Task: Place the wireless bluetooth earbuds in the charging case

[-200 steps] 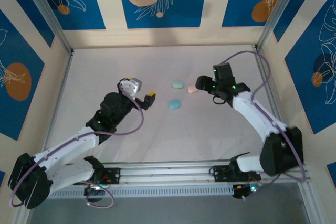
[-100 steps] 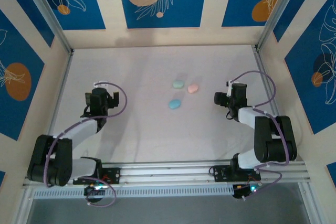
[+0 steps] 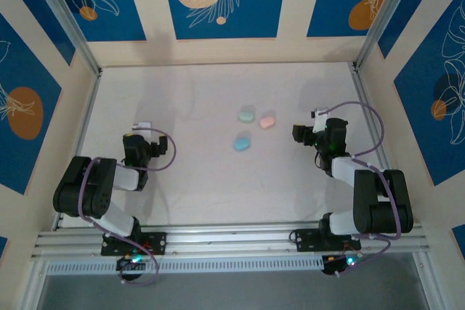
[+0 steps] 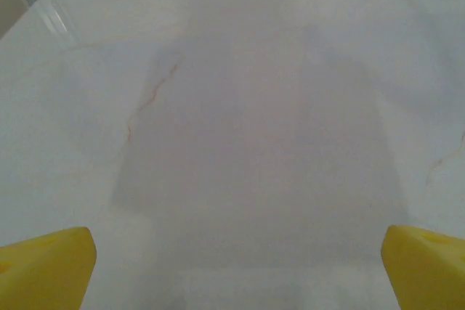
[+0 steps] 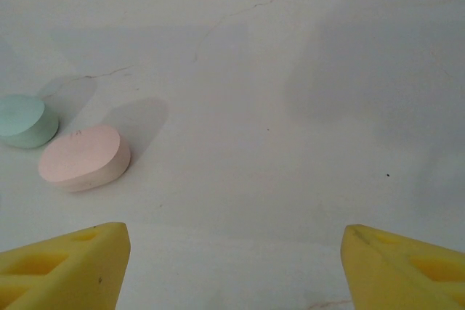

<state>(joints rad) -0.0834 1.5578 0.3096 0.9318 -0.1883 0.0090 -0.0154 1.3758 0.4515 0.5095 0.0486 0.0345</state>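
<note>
Three closed pebble-shaped charging cases lie mid-table: a mint one (image 3: 247, 115), a pink one (image 3: 267, 120) and a light blue one (image 3: 242, 143). The earbuds are out of view. My right gripper (image 3: 301, 134) hangs low, right of the pink case and apart from it. In the right wrist view it is open (image 5: 236, 270) with only table between its yellow fingers (image 5: 65, 266); the pink case (image 5: 83, 157) and mint case (image 5: 25, 121) sit ahead to the left. My left gripper (image 3: 142, 138) is folded back at the left, open (image 4: 236, 270) over the bare tabletop (image 4: 247, 143).
Both arms are folded close to their bases near the front rail (image 3: 232, 237). Patterned walls with metal posts (image 3: 73, 34) enclose the white table (image 3: 203, 179) on three sides.
Both arms have pulled back from the middle and folded down toward their bases. The right gripper has left the pink case's side. The three cases have not moved.
</note>
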